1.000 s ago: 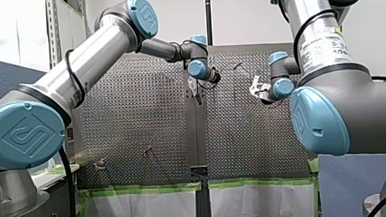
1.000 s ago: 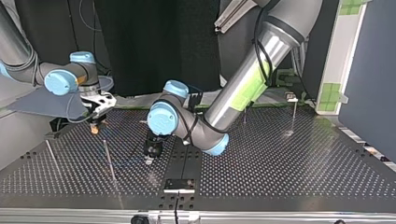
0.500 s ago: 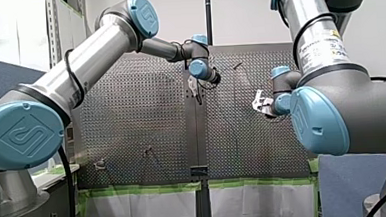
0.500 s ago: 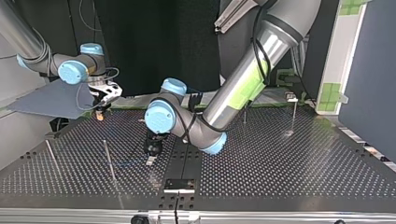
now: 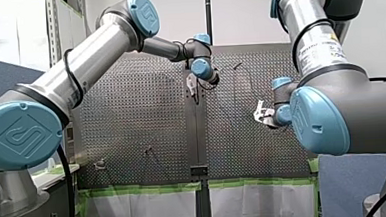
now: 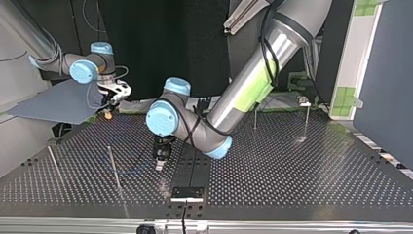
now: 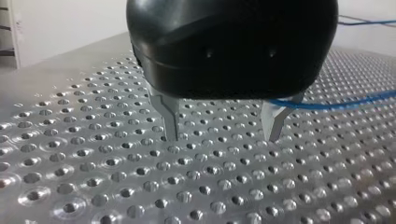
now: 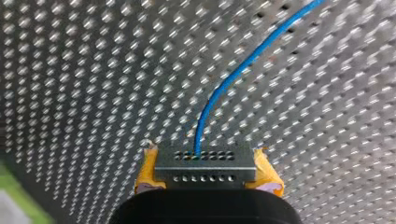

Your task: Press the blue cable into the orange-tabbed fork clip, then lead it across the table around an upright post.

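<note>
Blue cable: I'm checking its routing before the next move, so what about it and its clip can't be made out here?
Right wrist view: the end of the blue cable is hidden by a metal block in my right gripper.
Left wrist view: it vanishes at a finger of my left gripper and leaves the edge.
Top view: too thin and faint to trace near the post.
Fork clip: not identifiable in any view.

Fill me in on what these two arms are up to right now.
My right pincer is shut on the blue cable, holding it above the perforated table. My left pincer hangs open, low over the table, with nothing between its fingers. The cable runs past beside one of them.
</note>
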`<state>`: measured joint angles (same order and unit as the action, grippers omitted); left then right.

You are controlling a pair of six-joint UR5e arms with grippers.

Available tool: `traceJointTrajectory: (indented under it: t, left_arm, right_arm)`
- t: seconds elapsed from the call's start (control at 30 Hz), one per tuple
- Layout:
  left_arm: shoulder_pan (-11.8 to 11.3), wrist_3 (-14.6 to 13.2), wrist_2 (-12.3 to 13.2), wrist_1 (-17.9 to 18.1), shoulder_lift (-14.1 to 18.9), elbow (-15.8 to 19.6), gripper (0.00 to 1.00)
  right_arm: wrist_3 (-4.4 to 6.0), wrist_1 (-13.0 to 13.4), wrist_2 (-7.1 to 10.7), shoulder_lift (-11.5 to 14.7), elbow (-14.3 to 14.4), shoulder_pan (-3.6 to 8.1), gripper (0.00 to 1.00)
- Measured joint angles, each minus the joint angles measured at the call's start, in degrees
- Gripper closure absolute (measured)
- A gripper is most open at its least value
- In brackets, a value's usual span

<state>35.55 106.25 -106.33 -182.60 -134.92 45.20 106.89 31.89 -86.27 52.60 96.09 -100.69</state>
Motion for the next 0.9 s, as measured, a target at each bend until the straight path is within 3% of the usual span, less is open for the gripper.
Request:
traceJointTrajectory:
  t: [0.33,0.9]
  left_arm:
    - [0.1,-3.9,-4.7,1.7,0.0,2.9,0.13]
    - [0.1,-4.2,-5.6,1.8,0.0,2.8,0.13]
  right_arm:
    - [-1.3,1.4,-0.84,-4.4,0.5,1.16,1.0]
    - [-0.21,6.6,-1.41,-8.2,2.5,2.97,1.0]
